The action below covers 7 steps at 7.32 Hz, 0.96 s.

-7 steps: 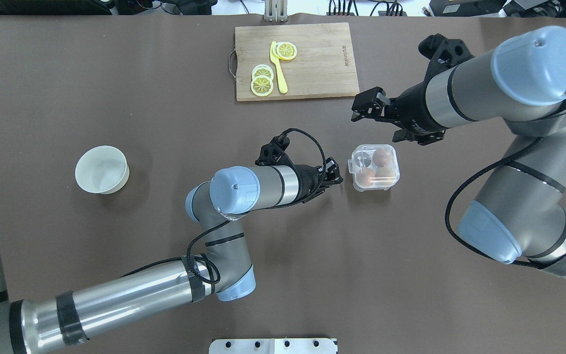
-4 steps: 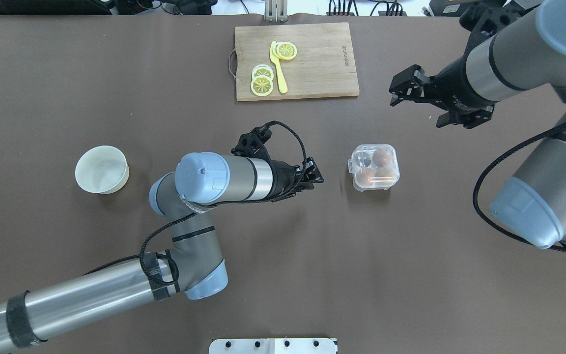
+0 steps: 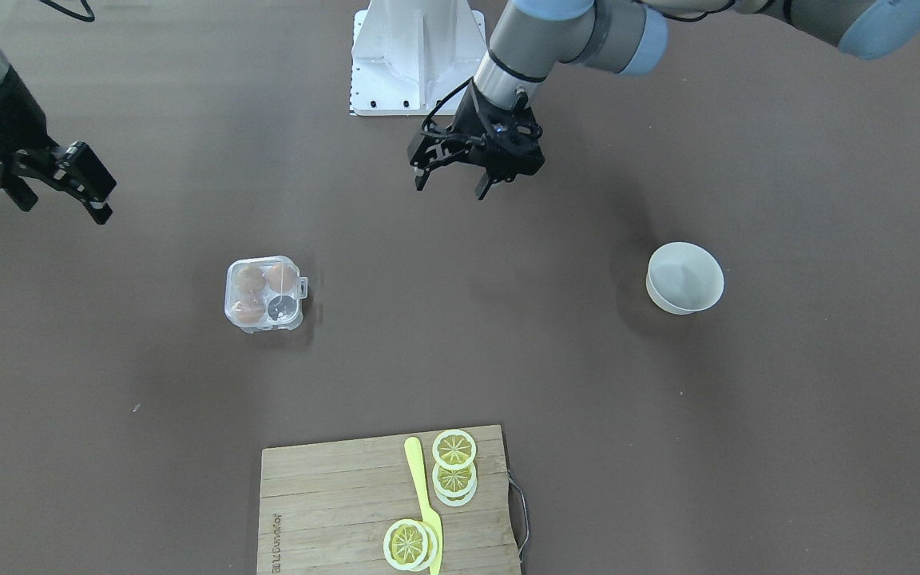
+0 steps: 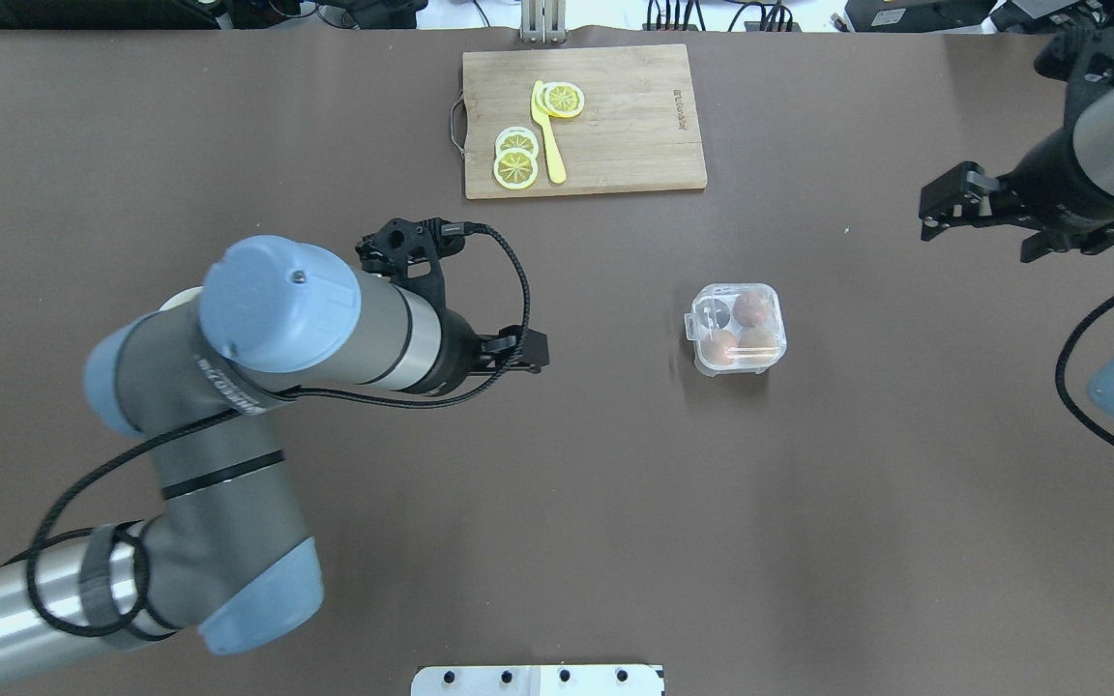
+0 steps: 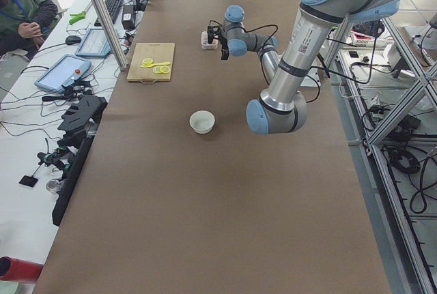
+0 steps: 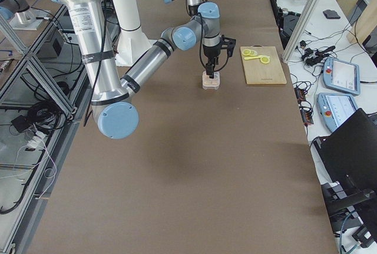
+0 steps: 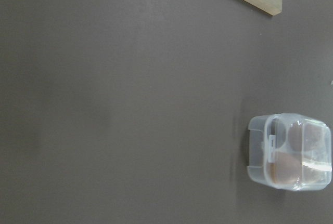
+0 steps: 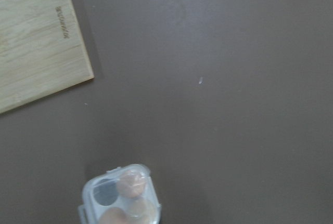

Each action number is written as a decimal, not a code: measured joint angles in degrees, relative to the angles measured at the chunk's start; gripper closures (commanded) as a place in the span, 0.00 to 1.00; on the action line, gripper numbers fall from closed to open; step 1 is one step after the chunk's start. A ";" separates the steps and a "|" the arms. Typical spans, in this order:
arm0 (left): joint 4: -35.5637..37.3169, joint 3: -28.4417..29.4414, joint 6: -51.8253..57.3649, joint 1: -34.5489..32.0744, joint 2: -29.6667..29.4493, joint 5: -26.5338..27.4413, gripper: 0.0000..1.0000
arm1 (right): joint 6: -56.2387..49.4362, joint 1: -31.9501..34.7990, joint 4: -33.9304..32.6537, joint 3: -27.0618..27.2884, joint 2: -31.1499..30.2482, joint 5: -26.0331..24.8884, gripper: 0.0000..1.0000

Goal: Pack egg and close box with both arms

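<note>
The box sits shut at mid-table, its clear lid down and its tab on the side toward the left arm. Three tan-brown eggs lie inside it and one cup is empty. I cannot tell which is the task's egg. The box also shows in the left wrist view and the right wrist view. My left gripper hangs open and empty, well to the box's left. My right gripper is open and empty too, far off to the box's right.
A wooden cutting board with lemon slices and a yellow knife lies at the far edge. A white bowl stands on the robot's left, mostly hidden under the left arm in the overhead view. The white pedestal base is behind.
Both arms have drawn back from the box, the left gripper leftward and the right gripper far to the right. The box has stayed put with its lid shut.
</note>
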 measured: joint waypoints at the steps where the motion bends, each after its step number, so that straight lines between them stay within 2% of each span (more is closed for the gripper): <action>1: 10.70 -6.60 7.08 -2.24 2.03 -0.56 0.01 | -9.98 2.03 -0.15 0.12 -4.77 0.12 0.00; 2: 17.89 -11.15 14.67 -5.42 4.77 -2.15 0.01 | -20.67 4.91 -0.22 -0.31 -8.96 0.54 0.00; 4: 22.68 -14.70 33.08 -16.49 13.58 -9.72 0.01 | -43.53 14.59 -0.04 -3.83 -15.63 4.94 0.00; 5: 23.11 -14.02 43.30 -23.17 17.65 -13.09 0.01 | -52.80 19.82 0.05 -6.24 -18.15 6.70 0.00; 7: 23.03 -8.09 62.74 -36.13 23.34 -19.23 0.01 | -61.70 27.78 0.24 -11.09 -21.67 8.20 0.00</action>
